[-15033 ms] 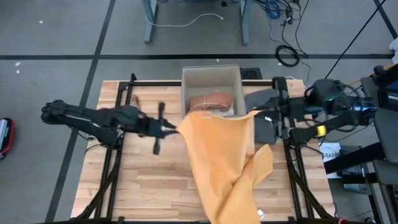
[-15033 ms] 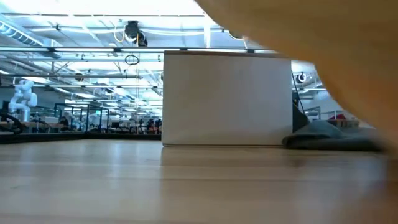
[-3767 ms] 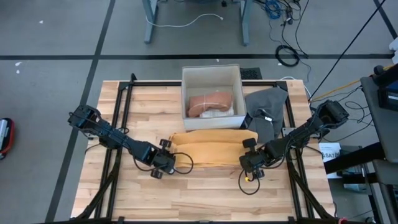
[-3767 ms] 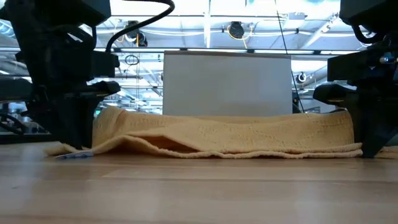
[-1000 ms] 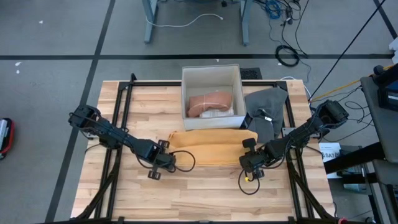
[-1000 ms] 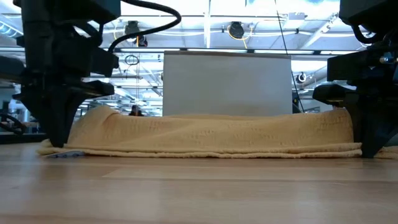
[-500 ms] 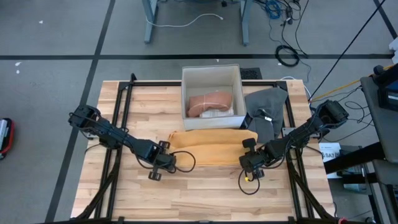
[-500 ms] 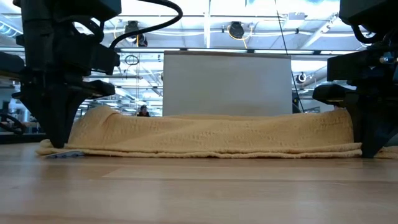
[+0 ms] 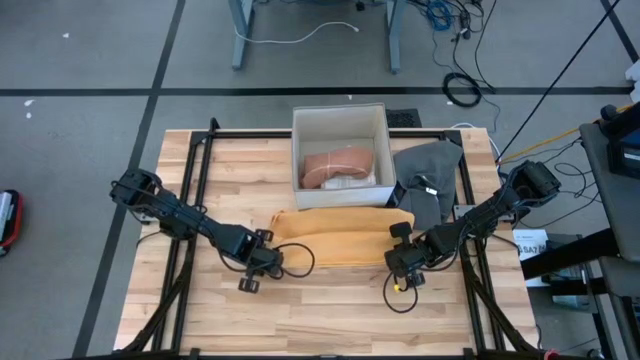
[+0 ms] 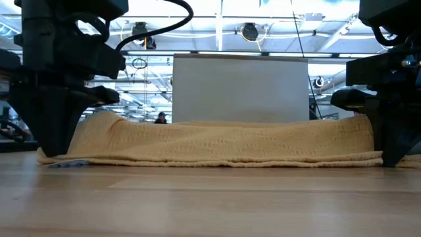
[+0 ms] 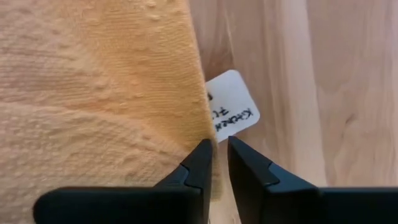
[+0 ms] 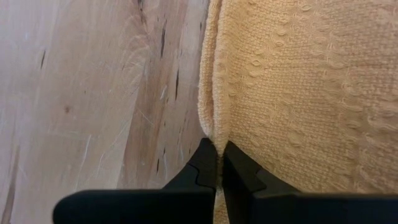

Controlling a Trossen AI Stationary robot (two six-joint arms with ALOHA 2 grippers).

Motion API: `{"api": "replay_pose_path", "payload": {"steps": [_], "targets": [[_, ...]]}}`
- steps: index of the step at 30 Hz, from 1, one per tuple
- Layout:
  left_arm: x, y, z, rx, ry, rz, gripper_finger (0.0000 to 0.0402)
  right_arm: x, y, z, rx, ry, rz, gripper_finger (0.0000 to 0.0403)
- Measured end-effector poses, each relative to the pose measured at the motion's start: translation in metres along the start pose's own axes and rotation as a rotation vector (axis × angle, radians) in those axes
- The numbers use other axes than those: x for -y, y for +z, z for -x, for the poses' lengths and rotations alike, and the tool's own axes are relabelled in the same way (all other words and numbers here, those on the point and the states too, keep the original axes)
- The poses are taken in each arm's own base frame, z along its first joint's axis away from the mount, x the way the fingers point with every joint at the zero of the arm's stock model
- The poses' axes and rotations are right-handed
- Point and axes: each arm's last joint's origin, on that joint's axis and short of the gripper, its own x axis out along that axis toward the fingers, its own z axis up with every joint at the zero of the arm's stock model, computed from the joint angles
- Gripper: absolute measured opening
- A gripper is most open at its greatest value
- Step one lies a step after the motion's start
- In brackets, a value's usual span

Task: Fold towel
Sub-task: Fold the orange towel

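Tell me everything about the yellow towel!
The yellow towel is nubbly woven cloth, folded into a long flat band on the wooden table, in front of the white box. A white tag pokes out at one corner. The left tool sits at one end; the right tool pinches the other edge.

Yellow towel (image 9: 335, 243) lies folded in a long band before the box.
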Motion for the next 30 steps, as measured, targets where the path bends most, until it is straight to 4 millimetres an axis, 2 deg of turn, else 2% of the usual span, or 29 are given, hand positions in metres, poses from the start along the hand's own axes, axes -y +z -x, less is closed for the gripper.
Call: {"api": "replay_pose_path", "payload": {"steps": [13, 20, 30], "targets": [[0.000, 0.001, 0.000, 0.011, 0.011, 0.004, 0.0135, 0.000, 0.000, 0.000, 0.000, 0.000, 0.000, 0.0002], [0.003, 0.000, 0.000, 0.030, 0.125, -0.043, 0.0138, 0.000, 0.000, 0.000, 0.000, 0.000, 0.000, 0.0002], [0.010, 0.001, -0.003, 0.039, 0.097, -0.069, 0.0138, 0.000, 0.000, 0.000, 0.000, 0.000, 0.000, 0.0002]]}}
